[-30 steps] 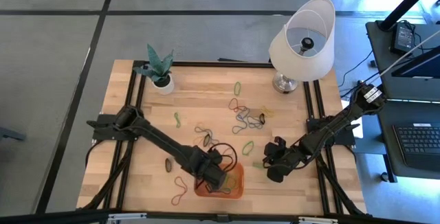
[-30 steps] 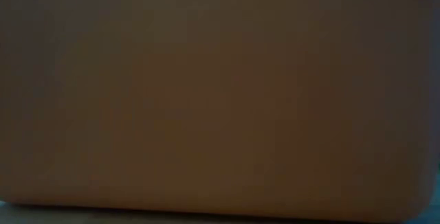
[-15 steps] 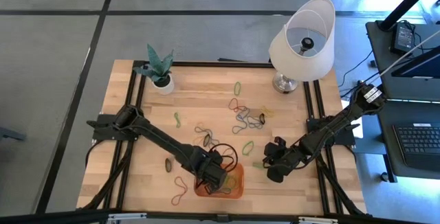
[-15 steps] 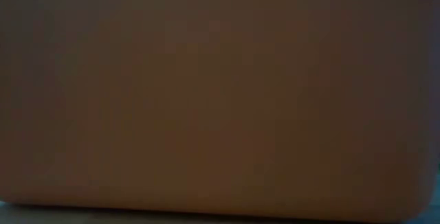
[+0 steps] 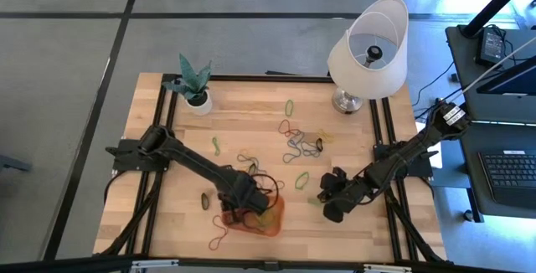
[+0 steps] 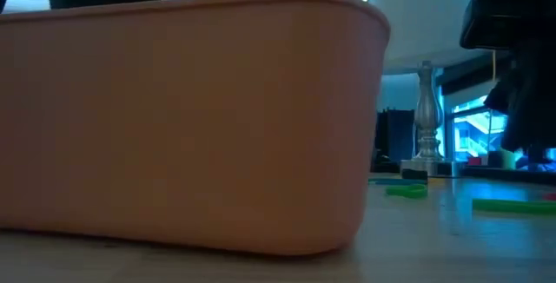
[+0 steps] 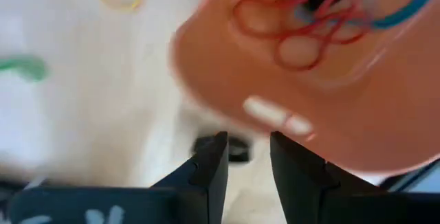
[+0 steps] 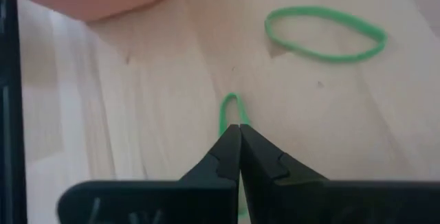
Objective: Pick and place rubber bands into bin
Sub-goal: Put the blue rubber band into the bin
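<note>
I see the shallow orange plastic bin (image 5: 254, 217) near the front edge of the pale wooden table (image 5: 251, 110), with the left gripper (image 5: 244, 208) over its left rim. In the left wrist view the two dark fingers (image 7: 206, 172) stand a little apart with nothing between them — released. The bin fills the space just beyond the fingertips, tilted and blurred, with red and blue-green rubber bands (image 7: 302, 18) tangled inside it.

The right gripper (image 5: 328, 203) hovers a little above the table to the right of the bin, well apart from it. Its fingers are pressed tight together, tips held above a thin green rubber band (image 8: 230, 110). A second, larger green loop (image 8: 323, 33) lies flat on open wood just beyond the tips.

Between the two grippers the wood is mostly bare. Farther back from both lies a scatter of loose bands (image 5: 299, 143) in green, dark and reddish tones, and a few more loops lie by the bin's left side near the front edge (image 5: 219, 241).

At the back corners stand a white table lamp with a tilted shade (image 5: 368, 43) and a small green plant in a white pot (image 5: 194, 84). Black frame rails (image 5: 389, 139) run along both side edges.

In the low view the bin's orange wall (image 6: 191, 118) blocks most of the picture — the lamp, a dark robot arm and two green bands show past it.
</note>
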